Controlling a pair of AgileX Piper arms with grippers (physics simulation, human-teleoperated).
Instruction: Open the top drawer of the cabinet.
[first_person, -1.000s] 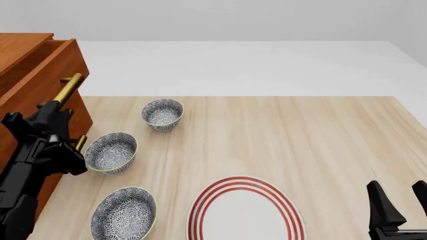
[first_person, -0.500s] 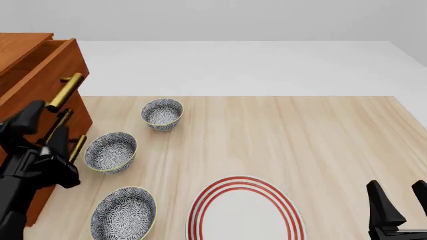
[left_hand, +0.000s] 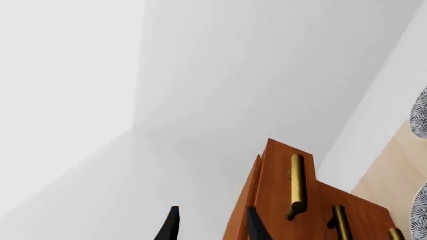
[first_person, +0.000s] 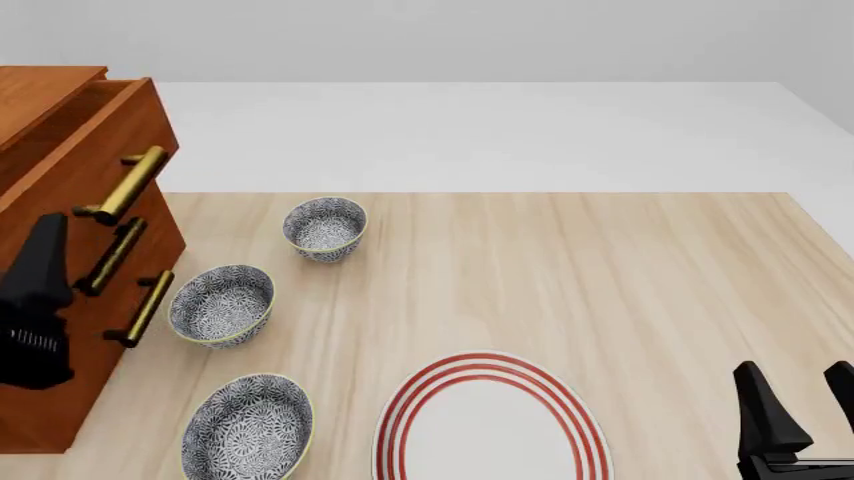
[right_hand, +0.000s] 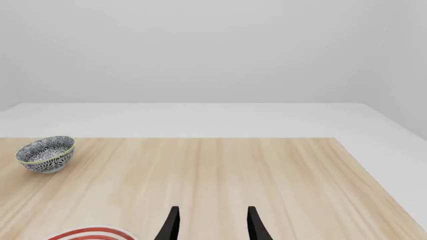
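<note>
A: where's the top drawer (first_person: 94, 140)?
B: uppermost of three in the cabinet (first_person: 54, 330), far left of the table (first_person: 561, 270); front panel sits proud of the two lower fronts, so I judge it already pulled out, task likely done or nearly.
A: left gripper (left_hand: 210, 227)?
B: fingers apart, nothing between them; wrist view has them beside the cabinet edge, off the top handle (first_person: 124, 185); reads as clear of the drawer, not gripping.
A: right gripper (right_hand: 211, 225)?
B: fingers apart, empty, low at the near right by the red-ringed plate (first_person: 487, 425); well apart from the cabinet, looks idle.
A: drawer orientation?
B: face points right toward the patterned bowls (first_person: 223, 303); travel axis runs left-right across the table; brass bar's long axis runs near-to-far along the face.
A: risk?
B: bowls sit just beside the cabinet front; watch them if the arm swings.
</note>
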